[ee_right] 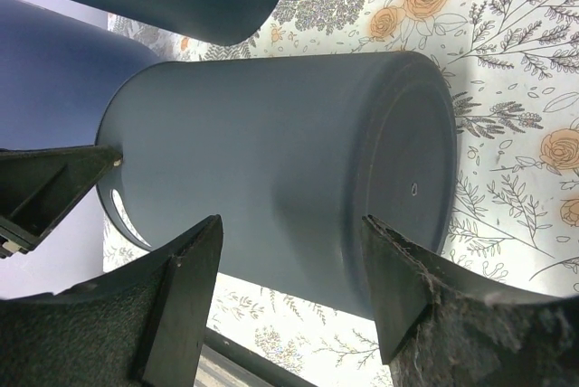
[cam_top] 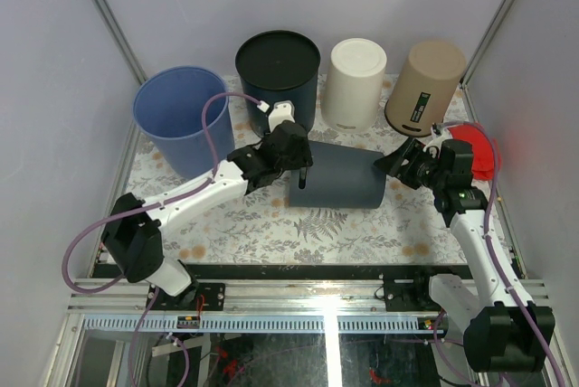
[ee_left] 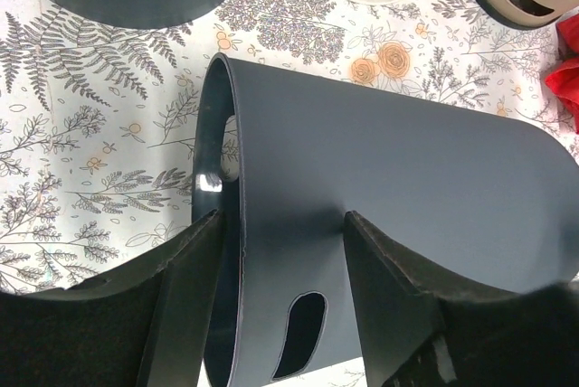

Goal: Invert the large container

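From my console, the large container, a slate-grey bin, lay on its side in the middle of the floral worktop. Its mouth faced the left arm and its closed base faced the right, so I judged the turn about half made. The left end effector sat at the mouth with its fingers parted far wider than the thin wall, one at the rim edge and the other over the outer skin. It pinched nothing that I could see. The right end effector stood wide and empty just off the base, framing the bin without touching it as far as I could tell. To finish well, I reckoned the base end had to rise while the rim stayed down as the pivot. I would close the left fingers firmly across the rim near the hand slot so the wall could not slip, then raise the base with the right arm in a slow arc. Being round, the bin looked liable to roll toward the back row. There a dark container, a white container and a beige container stood close behind, with a blue bucket off to the left. I meant to keep the swing along the bin's own axis and let go only once the whole rim sat flat.
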